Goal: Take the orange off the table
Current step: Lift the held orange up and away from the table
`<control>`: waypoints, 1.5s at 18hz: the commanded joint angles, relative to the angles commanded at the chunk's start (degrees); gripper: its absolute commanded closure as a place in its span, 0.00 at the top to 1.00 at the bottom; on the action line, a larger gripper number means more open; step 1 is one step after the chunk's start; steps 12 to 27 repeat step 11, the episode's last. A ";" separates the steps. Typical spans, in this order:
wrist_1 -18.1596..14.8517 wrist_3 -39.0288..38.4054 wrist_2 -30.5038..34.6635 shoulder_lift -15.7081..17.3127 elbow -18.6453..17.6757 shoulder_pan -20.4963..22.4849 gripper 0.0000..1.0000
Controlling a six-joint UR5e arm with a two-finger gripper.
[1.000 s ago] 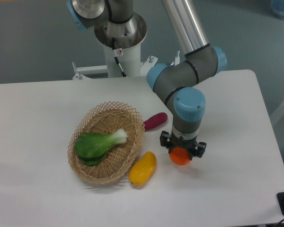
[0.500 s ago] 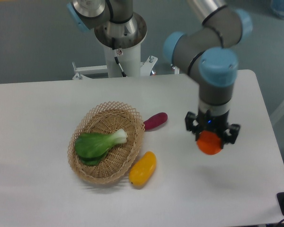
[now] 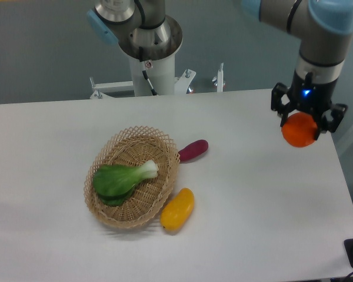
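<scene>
The large flat white table (image 3: pixel 253 223) spreads beneath me, plain and matte, and it carries everything except what I hold. Above its far edge stands my grey and silver mounting column (image 3: pixel 148 44), and my grey arm with pale blue joint caps (image 3: pixel 317 23) reaches in from the upper right.

On the left half of the table sits the oval woven wicker basket (image 3: pixel 165 150), tilted slightly toward the camera. Inside it lies a leafy green vegetable with a white stem (image 3: pixel 122 178), stem end pointing right. Just beside the basket's lower right rim rests an elongated yellow mango-like fruit (image 3: pixel 177 209), and near the basket's upper right rim lies a purple oblong vegetable (image 3: pixel 193 150). The two are apart from each other.

My black two-finger gripper (image 3: pixel 306 117) hangs over the right side of the table, pointing down, with a small blue light glowing on its body. Its fingers are clamped on the small round bright-orange fruit (image 3: pixel 299 130), one on each side. The orange is clear of the tabletop, lifted in the air near the table's right edge, well apart from the basket and the other produce.
</scene>
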 joint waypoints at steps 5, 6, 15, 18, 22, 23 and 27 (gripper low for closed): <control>0.00 -0.09 -0.44 0.09 0.62 0.44 0.67; 0.00 -0.09 -0.70 0.09 0.62 0.61 0.67; -0.35 -0.09 -1.41 0.09 0.53 0.79 0.67; -0.35 -0.09 -1.41 0.09 0.53 0.79 0.67; -0.35 -0.09 -1.41 0.09 0.53 0.79 0.67; -0.35 -0.09 -1.41 0.09 0.53 0.79 0.67; -0.35 -0.09 -1.41 0.09 0.53 0.79 0.67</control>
